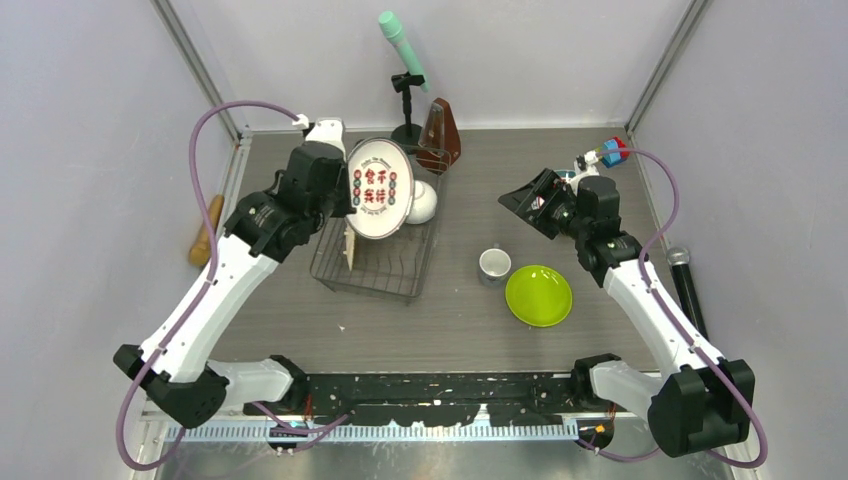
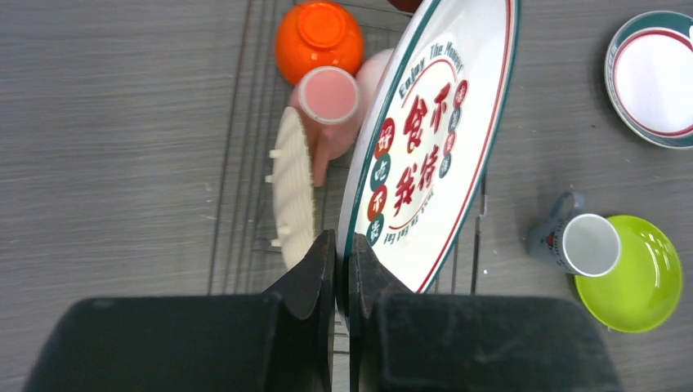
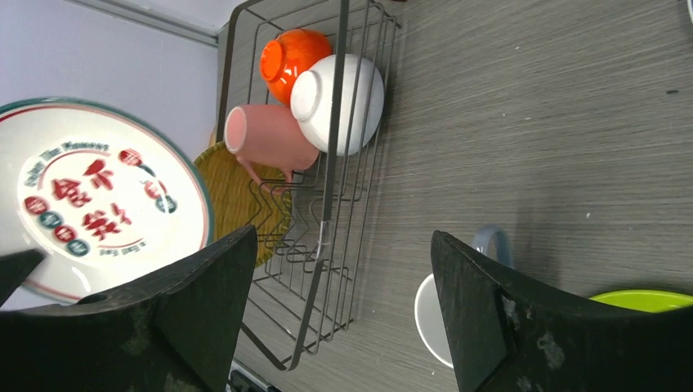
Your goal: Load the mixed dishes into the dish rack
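Observation:
My left gripper (image 2: 343,260) is shut on the rim of a white plate with red-green marks (image 2: 425,139), holding it on edge above the dish rack (image 1: 375,262). The rack holds an orange bowl (image 2: 319,41), a pink mug (image 2: 331,102), a white bowl (image 3: 343,98) and a tan woven plate (image 3: 237,196) standing on edge. My right gripper (image 3: 343,237) is open and empty, hovering right of the rack (image 3: 351,204). On the table sit a small white cup (image 1: 494,265) and a lime-green plate (image 1: 538,295). A second white plate (image 2: 658,77) lies further right.
A brown metronome (image 1: 438,135) and a microphone stand (image 1: 405,85) stand behind the rack. Toy blocks (image 1: 606,154) sit at the back right. A black microphone (image 1: 686,285) lies along the right edge, and a wooden handle (image 1: 205,232) lies left of the table.

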Controlling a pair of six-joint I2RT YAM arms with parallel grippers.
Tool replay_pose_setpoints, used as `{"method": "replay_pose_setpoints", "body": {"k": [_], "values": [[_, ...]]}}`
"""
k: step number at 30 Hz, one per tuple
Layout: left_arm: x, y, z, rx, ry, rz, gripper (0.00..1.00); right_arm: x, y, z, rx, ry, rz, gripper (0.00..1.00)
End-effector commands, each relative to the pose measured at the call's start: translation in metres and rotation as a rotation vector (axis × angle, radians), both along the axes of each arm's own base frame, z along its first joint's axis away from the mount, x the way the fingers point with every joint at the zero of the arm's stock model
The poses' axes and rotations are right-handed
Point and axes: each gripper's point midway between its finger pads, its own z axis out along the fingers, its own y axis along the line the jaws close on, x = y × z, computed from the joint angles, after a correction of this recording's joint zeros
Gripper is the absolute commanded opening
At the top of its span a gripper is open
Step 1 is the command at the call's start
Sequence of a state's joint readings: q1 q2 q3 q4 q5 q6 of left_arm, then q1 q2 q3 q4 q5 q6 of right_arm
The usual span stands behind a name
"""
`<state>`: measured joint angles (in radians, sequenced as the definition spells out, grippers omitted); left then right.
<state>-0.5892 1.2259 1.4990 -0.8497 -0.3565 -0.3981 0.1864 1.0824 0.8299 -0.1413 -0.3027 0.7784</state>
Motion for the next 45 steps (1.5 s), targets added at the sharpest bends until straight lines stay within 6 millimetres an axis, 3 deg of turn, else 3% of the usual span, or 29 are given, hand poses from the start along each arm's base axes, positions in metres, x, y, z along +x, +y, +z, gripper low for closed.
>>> {"method": "replay_pose_setpoints", "body": {"k": [1,5,18,30,37,42,44,45], "values": [[-0.016,0.043,0.035,0.221,-0.097,0.209,0.00,0.008,-0.008,0.005,-0.021,-0.020,-0.058,0.83],[-0.017,0.041,0.032,0.303,-0.118,0.303,0.00,0.009,-0.011,0.000,-0.028,-0.007,-0.076,0.83],[-0.003,0.015,-0.004,0.388,-0.075,0.305,0.00,0.008,-0.014,-0.007,-0.033,0.008,-0.091,0.83],[0.001,0.007,-0.060,0.515,0.013,0.251,0.00,0.009,-0.015,-0.013,-0.044,0.021,-0.100,0.83],[-0.002,0.002,-0.088,0.518,0.064,0.231,0.01,0.006,-0.037,-0.040,-0.146,0.143,-0.195,0.85],[-0.004,-0.009,-0.102,0.465,0.091,0.170,0.25,0.003,-0.073,-0.056,-0.235,0.208,-0.348,0.95],[-0.005,-0.011,-0.106,0.458,0.109,0.153,0.49,0.003,-0.086,-0.061,-0.244,0.233,-0.394,0.96],[-0.005,-0.012,-0.107,0.456,0.117,0.149,0.55,0.005,-0.096,-0.061,-0.242,0.244,-0.431,0.97]]}}
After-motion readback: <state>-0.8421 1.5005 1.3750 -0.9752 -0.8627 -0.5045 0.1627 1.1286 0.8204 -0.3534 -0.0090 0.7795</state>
